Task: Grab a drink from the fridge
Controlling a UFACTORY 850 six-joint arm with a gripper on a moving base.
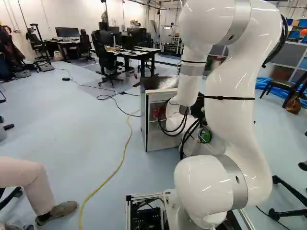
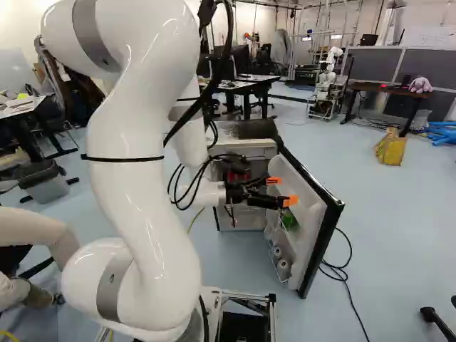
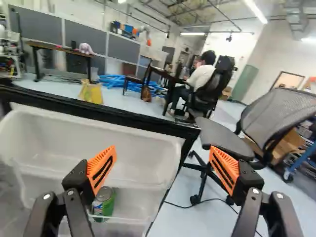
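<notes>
Green can (image 2: pixel 289 220), at six o'clock from the gripper (image 2: pixel 282 191) in the right base view, is seemingly being approached; fingers (image 3: pixel 102 167) are spread wide, lowering seems needed.

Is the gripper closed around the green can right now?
No, in the wrist view the gripper stands open with its fingers wide apart, and the green can sits in the fridge door.

glossy white plastic door liner (image 3: pixel 138 148)
</notes>
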